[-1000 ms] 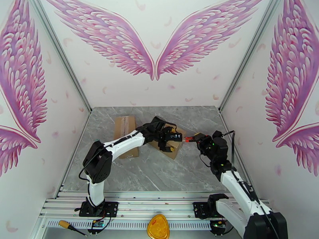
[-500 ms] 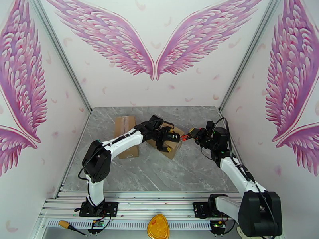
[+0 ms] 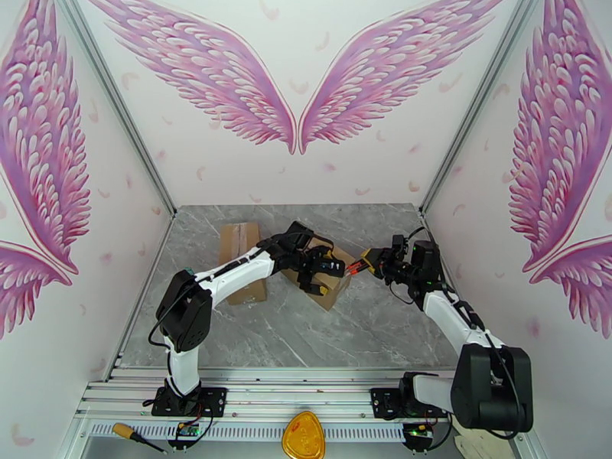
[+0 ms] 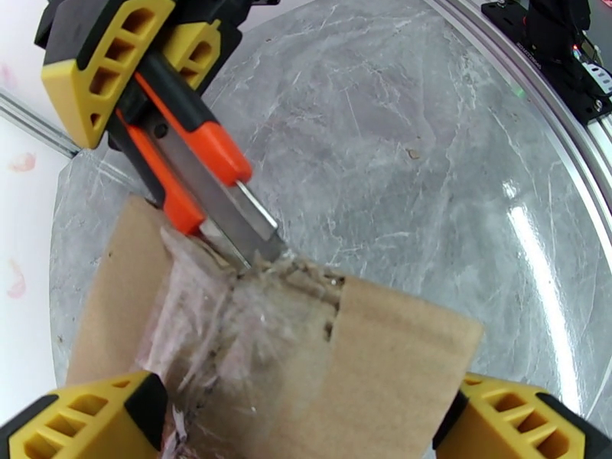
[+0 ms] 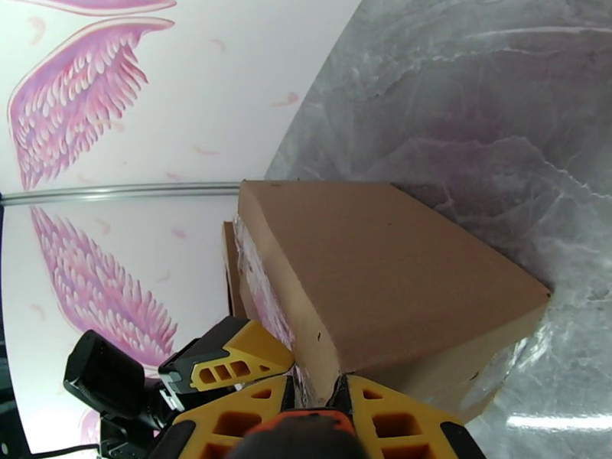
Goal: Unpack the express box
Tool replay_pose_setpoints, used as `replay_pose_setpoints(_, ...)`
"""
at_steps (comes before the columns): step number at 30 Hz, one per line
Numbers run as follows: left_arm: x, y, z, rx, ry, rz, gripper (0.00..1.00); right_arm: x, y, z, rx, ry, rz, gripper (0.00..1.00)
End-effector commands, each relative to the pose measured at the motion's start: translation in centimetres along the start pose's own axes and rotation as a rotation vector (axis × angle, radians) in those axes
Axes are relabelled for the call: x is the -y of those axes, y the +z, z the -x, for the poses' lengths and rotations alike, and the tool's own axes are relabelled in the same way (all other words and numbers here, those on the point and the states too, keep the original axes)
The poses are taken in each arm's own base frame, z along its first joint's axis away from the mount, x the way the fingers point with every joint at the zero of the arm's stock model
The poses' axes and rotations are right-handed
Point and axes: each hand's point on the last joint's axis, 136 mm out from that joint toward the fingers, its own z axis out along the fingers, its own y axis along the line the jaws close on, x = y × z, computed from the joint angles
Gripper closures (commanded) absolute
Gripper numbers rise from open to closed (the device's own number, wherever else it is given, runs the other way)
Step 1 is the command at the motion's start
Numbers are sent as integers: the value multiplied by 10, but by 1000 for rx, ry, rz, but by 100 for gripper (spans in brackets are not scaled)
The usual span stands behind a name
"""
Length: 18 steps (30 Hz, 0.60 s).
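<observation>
The right pincer (image 4: 149, 70) is clamped on the black-and-orange handle of a utility knife (image 4: 203, 158), whose bare steel blade reaches down to the top edge of the express box (image 4: 344, 361) and touches it where clear tape (image 4: 206, 330) lies wrinkled and torn over the cardboard. Seen from the right wrist, the yellow fingers (image 5: 252, 407) sit just at a near corner of the box, which shows a plain brown face and a taped side. The left pincer (image 4: 302, 407) is spread wide across the same box, one yellow finger set against each of its sides, so that the carton is braced between them. From above, the two arms meet over the box from opposite sides, the left arm stretched out low and the right arm bent at the elbow. The box sits skewed near the middle of the grey marble desk (image 3: 306, 330), towards its far half. A second carton (image 3: 239, 242) lies just beside it on the left, partly under the left arm. Pink wing murals (image 3: 214, 70) cover the white walls that close in the desk.
</observation>
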Motion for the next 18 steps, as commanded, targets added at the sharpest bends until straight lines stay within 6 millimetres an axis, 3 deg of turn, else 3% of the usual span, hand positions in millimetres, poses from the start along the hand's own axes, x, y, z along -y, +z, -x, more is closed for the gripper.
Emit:
replay_pose_setpoints(1,-63,-14,21,26,-10,289,5,17,-4,-65,-201,236,-20,100)
replay_pose_setpoints(8,-78,-6,27,-1,-49,404,5,37,-18,-81,-45,324,-91,100)
replay_pose_setpoints(18,-95,-3,16,-62,-135,483,5,50,-46,-89,133,319,-160,100)
